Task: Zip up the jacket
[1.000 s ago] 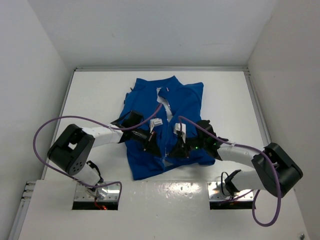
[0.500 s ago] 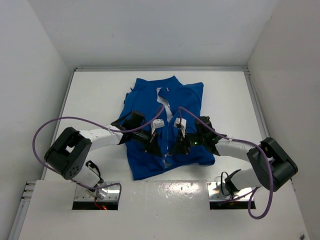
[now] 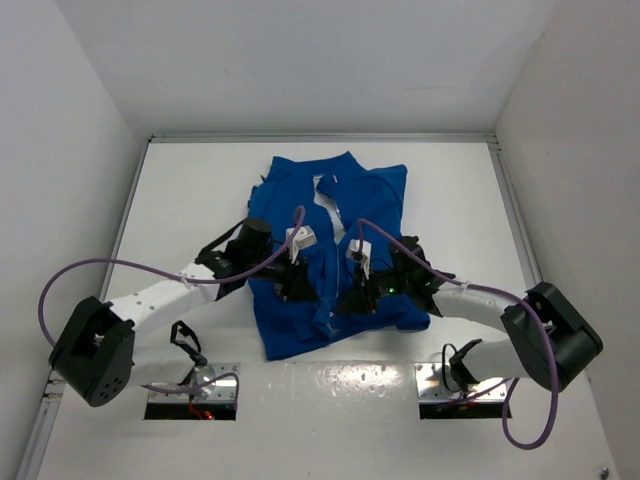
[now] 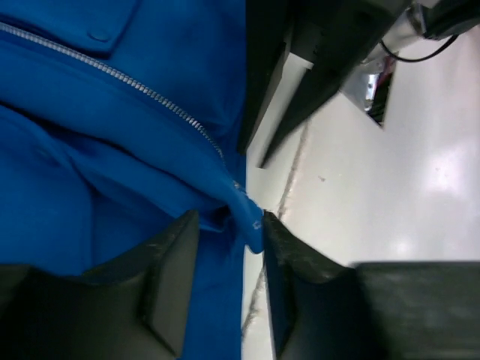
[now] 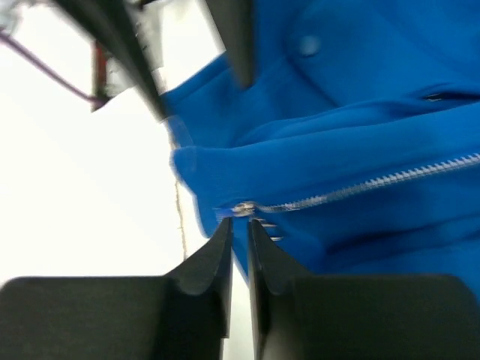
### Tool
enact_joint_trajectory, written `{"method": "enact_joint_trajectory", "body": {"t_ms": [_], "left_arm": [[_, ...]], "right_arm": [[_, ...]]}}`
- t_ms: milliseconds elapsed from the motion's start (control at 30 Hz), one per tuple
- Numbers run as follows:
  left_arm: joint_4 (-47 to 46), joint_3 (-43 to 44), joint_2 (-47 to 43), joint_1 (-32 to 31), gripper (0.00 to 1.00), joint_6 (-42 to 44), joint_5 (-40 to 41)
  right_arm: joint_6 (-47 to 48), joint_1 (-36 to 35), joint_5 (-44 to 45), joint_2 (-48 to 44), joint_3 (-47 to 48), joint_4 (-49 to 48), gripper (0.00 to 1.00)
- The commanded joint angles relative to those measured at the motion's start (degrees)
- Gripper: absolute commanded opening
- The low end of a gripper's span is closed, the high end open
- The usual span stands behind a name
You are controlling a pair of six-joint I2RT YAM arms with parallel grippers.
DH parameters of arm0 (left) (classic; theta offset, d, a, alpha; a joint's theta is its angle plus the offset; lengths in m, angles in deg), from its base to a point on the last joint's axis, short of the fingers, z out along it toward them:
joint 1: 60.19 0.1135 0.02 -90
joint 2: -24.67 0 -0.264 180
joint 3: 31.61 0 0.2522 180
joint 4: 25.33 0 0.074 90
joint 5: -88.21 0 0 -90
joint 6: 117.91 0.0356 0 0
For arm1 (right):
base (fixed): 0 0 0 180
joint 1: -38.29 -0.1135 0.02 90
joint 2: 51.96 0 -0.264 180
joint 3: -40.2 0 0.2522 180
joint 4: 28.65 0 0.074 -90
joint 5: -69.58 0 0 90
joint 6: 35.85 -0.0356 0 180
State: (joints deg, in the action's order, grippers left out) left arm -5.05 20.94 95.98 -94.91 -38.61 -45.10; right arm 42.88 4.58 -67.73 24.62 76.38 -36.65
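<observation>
While left and right jaws sit partly open near its zipper, the blue jacket [image 3: 372, 195] lies collar open.

On my feed the jacket [image 3: 375, 200] reads solid royal blue, no print, with a pale silver zipper [image 4: 150, 94] and a white neck label [image 3: 323, 197]. The table [image 3: 200, 190] is plain glossy white. The left arm [image 3: 150, 292] and right arm [image 3: 480, 298] are white with black joints. The left gripper [image 4: 229, 225] and right gripper [image 5: 238, 225] are matte black, and the cables [image 3: 100, 262] are purple.
</observation>
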Motion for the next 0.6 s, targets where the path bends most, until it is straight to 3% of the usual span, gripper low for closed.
{"method": "enact_joint_trajectory", "body": {"t_ms": [0, 167, 300, 400, 567], "left_arm": [[1.90, -0.29, -0.91, 1.75, 0.42, 2.87, 2.98], [3.06, 0.41, -0.38, 2.99, 0.35, 5.25, -2.31], [2.35, -0.11, -1.08, 3.52, 0.35, 5.78, -3.01], [1.22, -0.11, -1.08, 3.52, 0.35, 5.78, -3.62], [-1.50, -0.11, -1.61, 4.05, 0.35, 6.30, -5.73]], "right_arm": [[1.68, -0.65, -5.07, -1.51, 0.35, 0.83, 0.23], [7.84, 1.63, -12.18, -1.43, 0.88, 10.41, 0.49], [7.14, 1.90, -12.81, 0.06, -0.09, 9.64, 0.50], [4.15, 2.77, -16.23, 2.43, -0.44, 4.02, 0.39], [2.04, 3.39, -23.69, 8.14, 1.49, -2.49, 0.38]]}}
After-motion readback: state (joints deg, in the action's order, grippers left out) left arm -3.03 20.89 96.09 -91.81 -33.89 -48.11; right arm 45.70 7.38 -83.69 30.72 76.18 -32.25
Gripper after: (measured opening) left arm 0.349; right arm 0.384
